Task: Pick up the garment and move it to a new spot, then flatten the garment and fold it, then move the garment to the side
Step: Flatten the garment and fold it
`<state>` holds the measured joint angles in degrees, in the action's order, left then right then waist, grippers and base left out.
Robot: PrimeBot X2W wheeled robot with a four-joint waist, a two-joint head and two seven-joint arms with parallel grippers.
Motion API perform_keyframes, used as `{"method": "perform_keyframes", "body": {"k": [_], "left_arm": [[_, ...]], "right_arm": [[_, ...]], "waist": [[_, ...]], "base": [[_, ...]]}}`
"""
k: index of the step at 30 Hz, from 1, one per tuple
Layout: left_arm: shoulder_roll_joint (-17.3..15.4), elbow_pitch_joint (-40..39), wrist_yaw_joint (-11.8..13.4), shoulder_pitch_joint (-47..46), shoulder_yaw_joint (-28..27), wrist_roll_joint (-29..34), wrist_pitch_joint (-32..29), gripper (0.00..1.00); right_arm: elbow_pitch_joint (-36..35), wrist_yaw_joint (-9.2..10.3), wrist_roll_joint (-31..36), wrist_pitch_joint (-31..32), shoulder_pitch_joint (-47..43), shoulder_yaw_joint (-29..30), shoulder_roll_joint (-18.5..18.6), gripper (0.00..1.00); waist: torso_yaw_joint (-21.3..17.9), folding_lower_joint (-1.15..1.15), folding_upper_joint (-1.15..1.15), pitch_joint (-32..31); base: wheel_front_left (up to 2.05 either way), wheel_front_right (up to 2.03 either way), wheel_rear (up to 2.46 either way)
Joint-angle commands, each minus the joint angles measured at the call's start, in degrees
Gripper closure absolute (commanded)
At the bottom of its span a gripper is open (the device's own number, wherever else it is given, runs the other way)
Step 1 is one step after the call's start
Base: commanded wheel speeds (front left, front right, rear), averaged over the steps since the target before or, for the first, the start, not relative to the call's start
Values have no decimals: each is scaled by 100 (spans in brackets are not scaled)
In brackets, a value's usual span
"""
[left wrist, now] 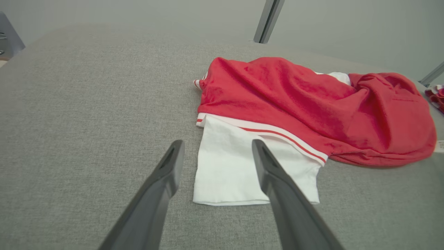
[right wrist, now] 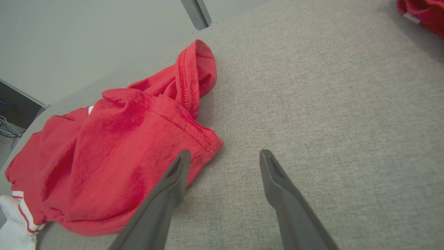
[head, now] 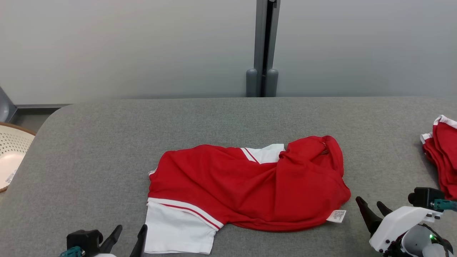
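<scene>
A red garment (head: 250,185) with white sleeves and striped trim lies crumpled in the middle of the grey table (head: 228,117); one white sleeve (head: 176,230) sticks out at its lower left and a white label (head: 337,216) at its lower right. My left gripper (head: 130,235) stands open just left of that sleeve; in the left wrist view its fingers (left wrist: 166,173) frame the sleeve (left wrist: 232,170) from above. My right gripper (head: 371,208) is open, just right of the garment's lower right corner (right wrist: 208,146), with nothing between its fingers (right wrist: 277,180).
A stack of folded red and white garments (head: 442,157) lies at the table's right edge. A white perforated basket (head: 10,157) stands off the table's left side. A grey post (head: 264,46) rises behind the table against the pale wall.
</scene>
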<state>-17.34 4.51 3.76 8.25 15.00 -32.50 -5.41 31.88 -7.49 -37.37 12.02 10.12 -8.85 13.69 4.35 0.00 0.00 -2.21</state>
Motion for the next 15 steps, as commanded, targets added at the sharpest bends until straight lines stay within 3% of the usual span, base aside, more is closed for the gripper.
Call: {"method": "perform_keyframes", "body": {"k": [1,15], "left_arm": [[-29,1,-35,-159,10,-40,-34,0],[151,870,-483,-864,495,-231,-654,0]], "right_arm": [[72,0,-58,88,104,11,-44,0],[1036,0,-59,383,847,242,-181,0]], "waist": [[77,0,0,75],[342,0,0,465]], "base": [[0,0,0],[0,0,0]]}}
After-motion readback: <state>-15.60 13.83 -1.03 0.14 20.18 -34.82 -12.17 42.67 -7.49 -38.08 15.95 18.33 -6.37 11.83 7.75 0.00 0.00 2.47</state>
